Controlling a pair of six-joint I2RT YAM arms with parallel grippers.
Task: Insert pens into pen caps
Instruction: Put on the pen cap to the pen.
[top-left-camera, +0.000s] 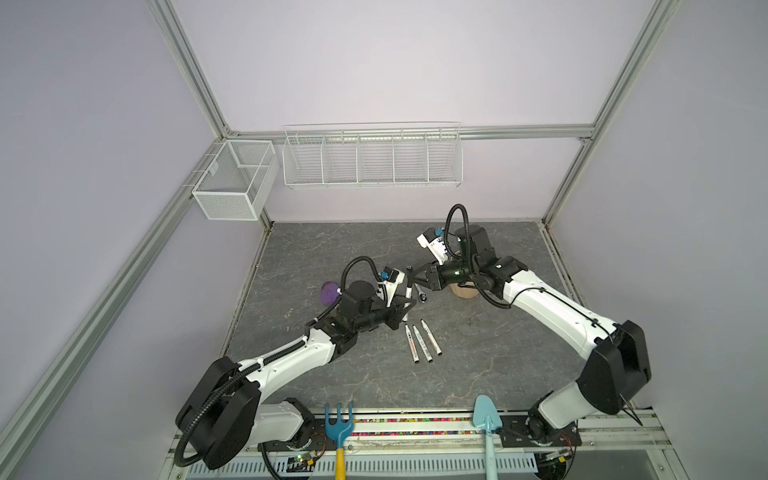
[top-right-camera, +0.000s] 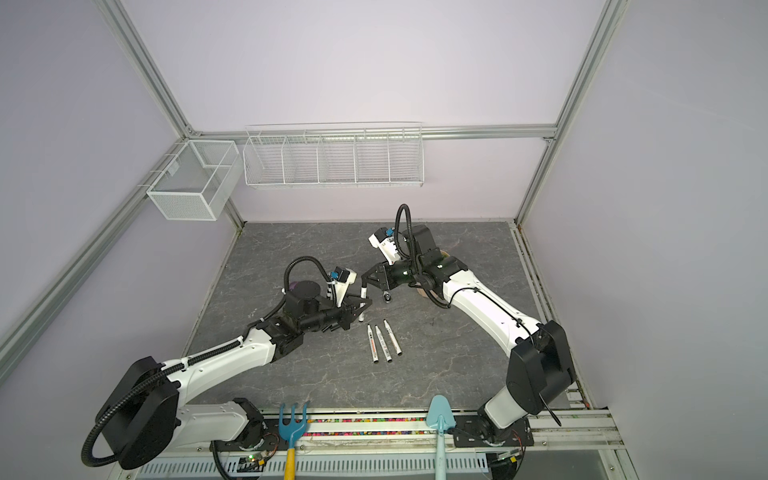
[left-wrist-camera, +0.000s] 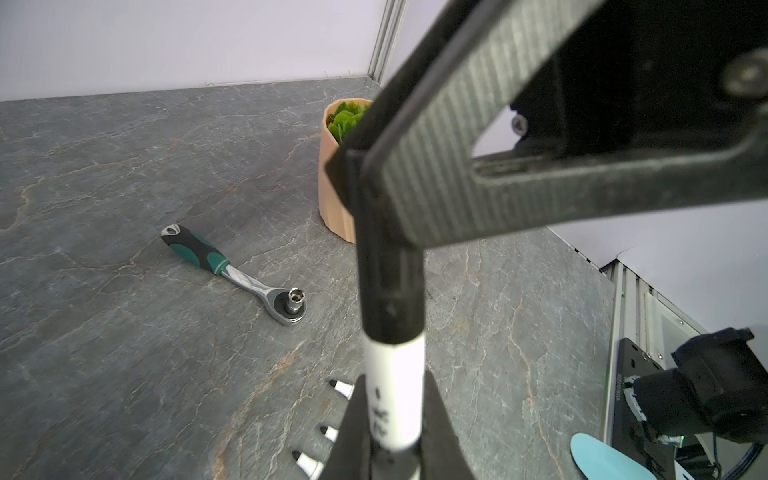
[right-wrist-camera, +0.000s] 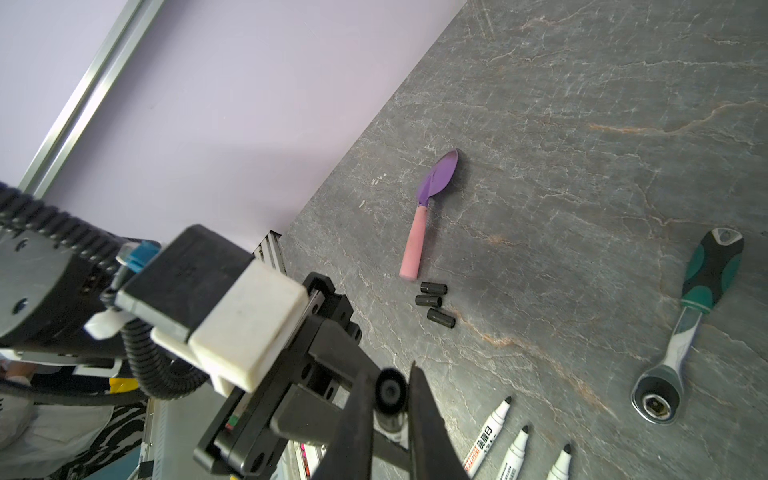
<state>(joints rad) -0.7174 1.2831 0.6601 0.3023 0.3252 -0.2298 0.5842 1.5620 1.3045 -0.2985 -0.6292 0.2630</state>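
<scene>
A white pen (left-wrist-camera: 395, 390) stands upright in my left gripper (left-wrist-camera: 395, 399), whose fingers are shut on its barrel; in a top view the pen (top-left-camera: 408, 293) rises from that gripper (top-left-camera: 406, 308). A black pen cap (left-wrist-camera: 388, 286) covers the pen's upper end. My right gripper (right-wrist-camera: 390, 384) is shut on this cap (right-wrist-camera: 390, 392) from above and shows as the gripper (top-left-camera: 411, 274) in a top view. Three uncapped pens (top-left-camera: 422, 343) lie side by side on the table, also pens (top-right-camera: 384, 343). Three loose pen caps (right-wrist-camera: 433, 302) lie beside a trowel handle.
A green-handled ratchet wrench (left-wrist-camera: 237, 274) lies near a tan plant pot (left-wrist-camera: 336, 178). A purple trowel (right-wrist-camera: 432, 187) lies to the left behind my left arm. A blue rake (top-left-camera: 340, 424) and a light-blue shovel (top-left-camera: 487, 419) rest at the front edge. Wire baskets (top-left-camera: 372, 158) hang on the back wall.
</scene>
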